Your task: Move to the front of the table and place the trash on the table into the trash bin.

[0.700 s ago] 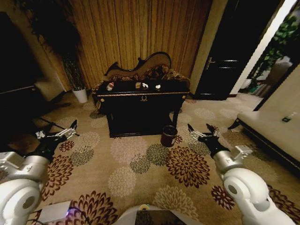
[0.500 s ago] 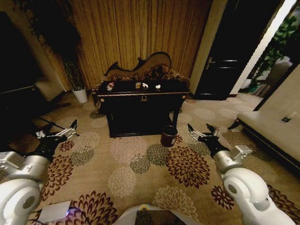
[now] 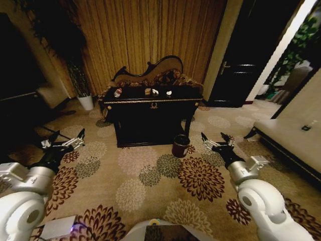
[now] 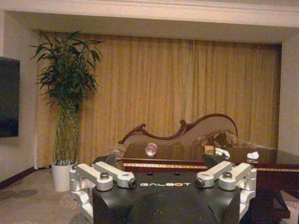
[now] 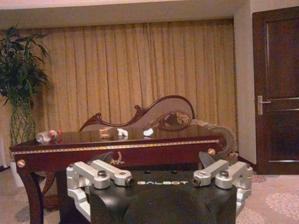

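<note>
I am holding my left end effector [image 3: 64,141] high over the floral carpet [image 3: 150,175] on my left side, its fingers spread apart and gripping nothing. Beyond it, against the gold curtain [image 3: 145,35], a tall green plant in a white pot [image 3: 86,102] is standing near the left end of the counter.

Ahead of me, the large glossy black wooden counter with a gold trim line [image 3: 153,118] is sitting in front of a carved-back patterned sofa [image 3: 150,73]. The trash is lying along its top: a clear plastic bottle with a red cap [image 3: 118,92] toward the left end, then a small tan block [image 3: 148,91], then white crumpled paper scraps [image 3: 169,93] further right. From my right wrist, the bottle [image 5: 48,136] is lying on its side near the counter's edge.

The small round maroon-brown trash bin with a black rim [image 3: 180,145] is standing on the carpet just before the counter's right front corner, far shorter than the counter.

I am holding my right end effector [image 3: 216,140] high over the carpet to the right of the bin, apart from it, fingers likewise spread and gripping nothing. A dark wooden door [image 3: 246,60] is standing beyond it.
</note>
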Motion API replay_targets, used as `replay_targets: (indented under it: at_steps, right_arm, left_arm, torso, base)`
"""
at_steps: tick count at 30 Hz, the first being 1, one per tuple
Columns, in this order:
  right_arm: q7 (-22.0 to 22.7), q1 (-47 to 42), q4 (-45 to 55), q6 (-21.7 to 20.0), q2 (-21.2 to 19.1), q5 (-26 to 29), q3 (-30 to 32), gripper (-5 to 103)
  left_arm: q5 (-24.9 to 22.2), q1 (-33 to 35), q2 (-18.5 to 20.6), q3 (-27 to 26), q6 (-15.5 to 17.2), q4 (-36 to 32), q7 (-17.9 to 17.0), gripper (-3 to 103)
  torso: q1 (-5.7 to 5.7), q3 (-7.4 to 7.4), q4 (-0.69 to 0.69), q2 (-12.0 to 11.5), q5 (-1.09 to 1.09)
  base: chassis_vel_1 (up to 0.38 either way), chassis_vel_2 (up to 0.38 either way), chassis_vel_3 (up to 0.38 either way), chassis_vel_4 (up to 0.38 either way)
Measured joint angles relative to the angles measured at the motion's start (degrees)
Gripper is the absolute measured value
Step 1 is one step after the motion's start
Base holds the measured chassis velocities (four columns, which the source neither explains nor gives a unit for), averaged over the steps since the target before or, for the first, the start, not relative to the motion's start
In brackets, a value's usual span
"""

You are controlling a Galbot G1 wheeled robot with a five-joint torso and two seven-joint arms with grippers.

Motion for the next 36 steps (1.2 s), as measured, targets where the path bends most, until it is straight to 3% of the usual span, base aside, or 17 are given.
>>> replay_targets:
  at_steps: [36]
  right_arm:
    - [-0.2, -0.1, -0.5, 0.9, 0.0, -0.1, -0.3, 100]
  left_arm:
    - [0.3, 0.3, -0.1, -0.6, -1.1, 0.0, 1.0, 100]
  torso:
    - [0.00, 0.00, 0.00, 0.0, 0.00]
  base:
    - [-0.175, 0.186, 0.181, -0.175]
